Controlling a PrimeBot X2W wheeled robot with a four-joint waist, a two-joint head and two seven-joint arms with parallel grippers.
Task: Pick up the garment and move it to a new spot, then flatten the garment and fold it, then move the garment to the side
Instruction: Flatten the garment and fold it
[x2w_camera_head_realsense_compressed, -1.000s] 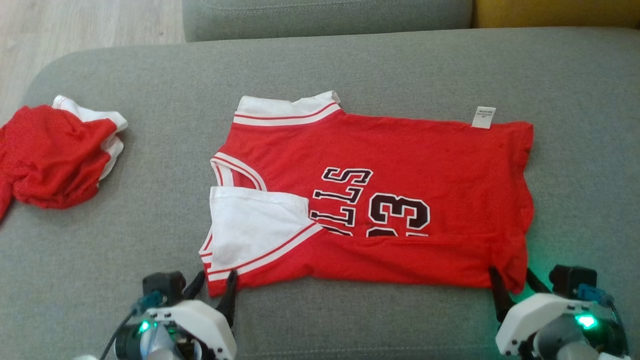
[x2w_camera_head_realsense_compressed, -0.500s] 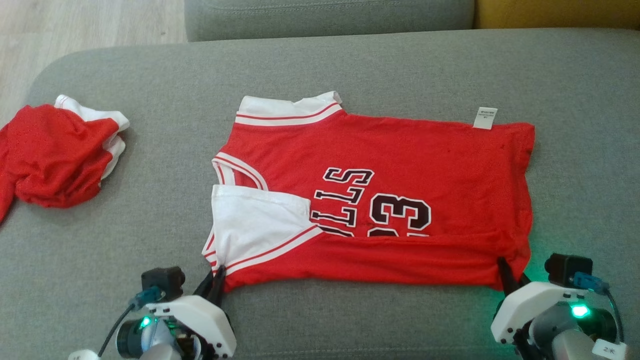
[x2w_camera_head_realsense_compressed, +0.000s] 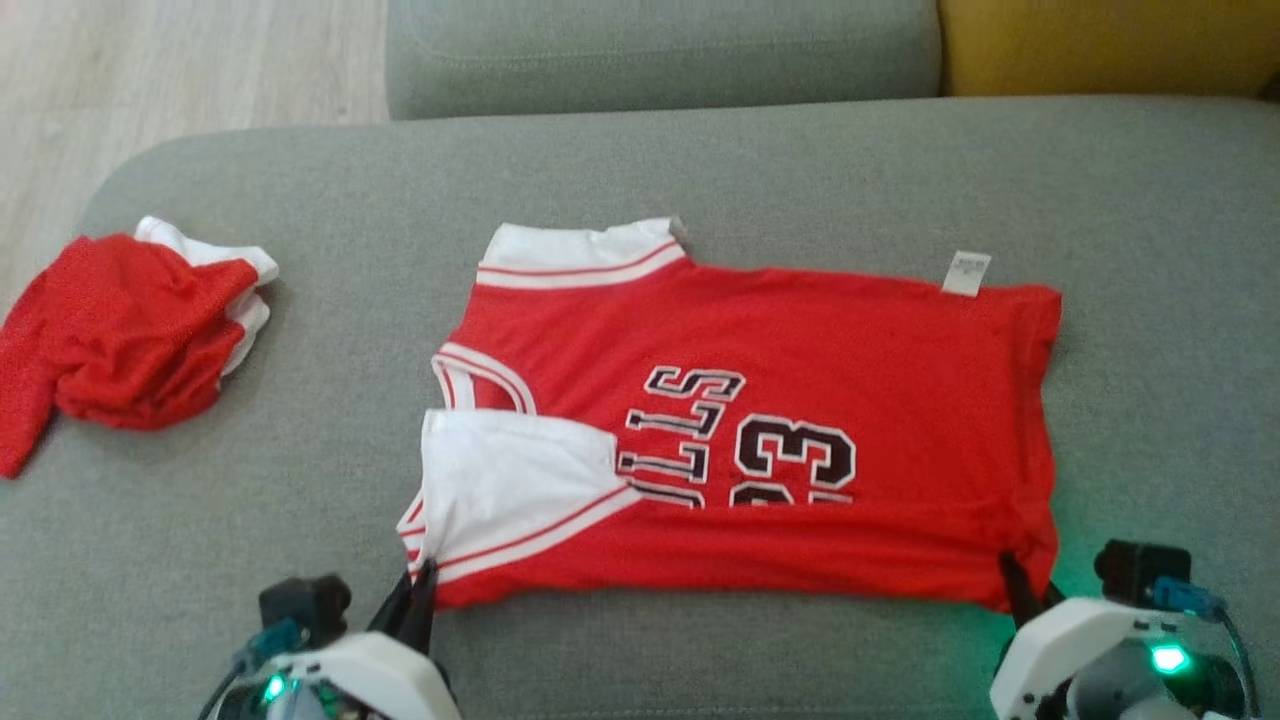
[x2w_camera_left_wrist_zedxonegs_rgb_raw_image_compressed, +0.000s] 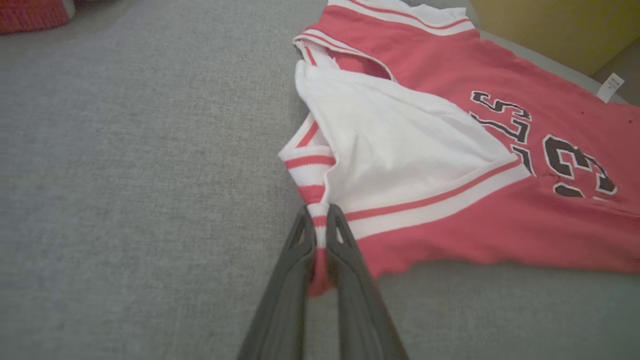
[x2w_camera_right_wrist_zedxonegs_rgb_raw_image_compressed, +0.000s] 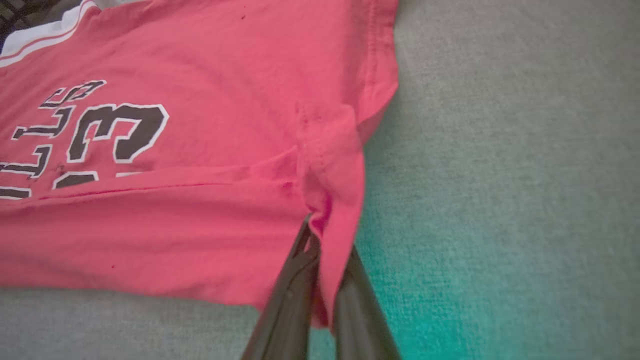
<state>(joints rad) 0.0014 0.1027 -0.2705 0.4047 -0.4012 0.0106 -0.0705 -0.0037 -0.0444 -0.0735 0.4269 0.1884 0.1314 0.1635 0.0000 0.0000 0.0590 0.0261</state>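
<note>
Garment (x2w_camera_head_realsense_compressed: 800, 340), red jersey w/ white trim, lies flat on grey sofa seat (x2w_camera_head_realsense_compressed: 700, 160), mid head view, near edge folded up over the black number; L pincer (x2w_camera_head_realsense_compressed: 424, 575) clamped on the striped armhole corner at near left; in wrist cam I see cloth pinched btwn both fingers (x2w_camera_left_wrist_zedxonegs_rgb_raw_image_compressed: 292, 280); R pincer (x2w_camera_head_realsense_compressed: 1018, 578) clamped on near right hem corner, red fabric draped across its fingers (x2w_camera_right_wrist_zedxonegs_rgb_raw_image_compressed: 287, 300); white tag (x2w_camera_head_realsense_compressed: 966, 273) at far right edge; second red bundle (x2w_camera_head_realsense_compressed: 120, 330) well apart, to the left.
</note>
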